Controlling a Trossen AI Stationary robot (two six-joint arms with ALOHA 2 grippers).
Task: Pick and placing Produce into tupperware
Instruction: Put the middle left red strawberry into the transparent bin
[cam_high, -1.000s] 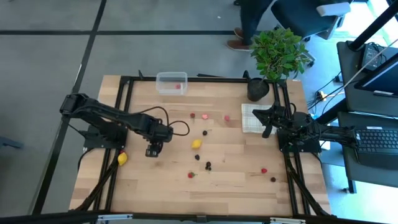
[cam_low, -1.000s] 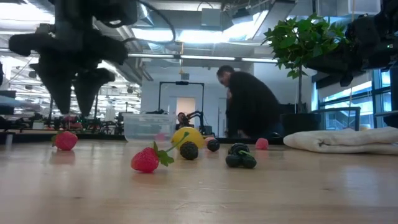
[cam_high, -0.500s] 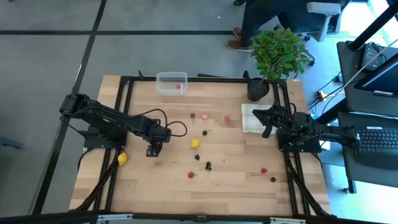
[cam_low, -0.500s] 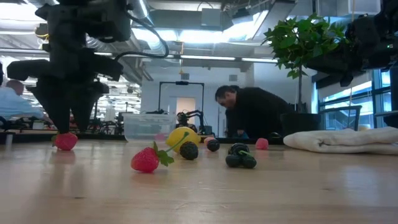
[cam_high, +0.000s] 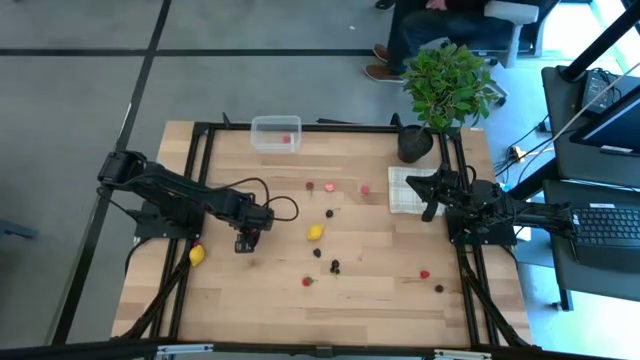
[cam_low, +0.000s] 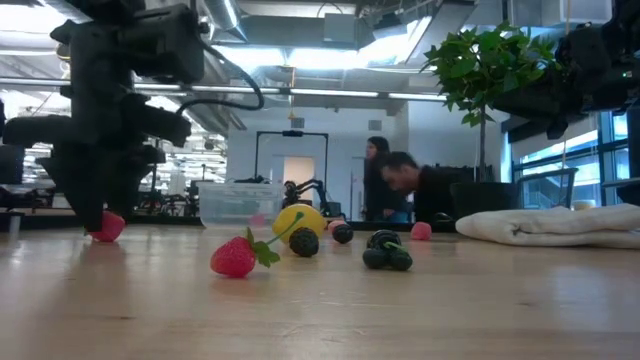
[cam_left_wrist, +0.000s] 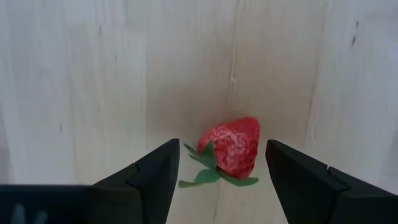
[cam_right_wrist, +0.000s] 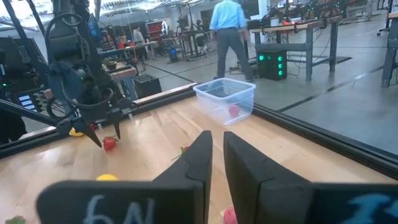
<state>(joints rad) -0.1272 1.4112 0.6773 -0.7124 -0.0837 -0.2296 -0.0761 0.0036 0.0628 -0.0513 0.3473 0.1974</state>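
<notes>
My left gripper (cam_high: 247, 240) points straight down at the table, open, its fingers standing on either side of a red strawberry (cam_left_wrist: 231, 149) with green leaves. The berry lies on the wood and touches neither finger. In the low view the left gripper (cam_low: 95, 212) is down at the table and half hides the strawberry (cam_low: 112, 227). The clear tupperware (cam_high: 276, 133) stands near the far edge with one red berry inside. Lemons (cam_high: 315, 232) (cam_high: 197, 255), red berries (cam_high: 329, 187) and dark berries (cam_high: 335, 266) lie scattered. My right gripper (cam_high: 431, 203) waits, shut, over the white cloth (cam_high: 402, 190).
A black plant pot (cam_high: 415, 143) with a leafy plant stands at the far right corner, beside the cloth. A stemmed strawberry (cam_low: 235, 258) lies near the table's near middle. More berries (cam_high: 424, 273) lie near the right. People move in the room beyond the far edge.
My left gripper has come straight down onto the table around the strawberry. A second ago its fingertips hung well above the berry; now they reach the wood on either side of it. The strawberry has stayed in place.
</notes>
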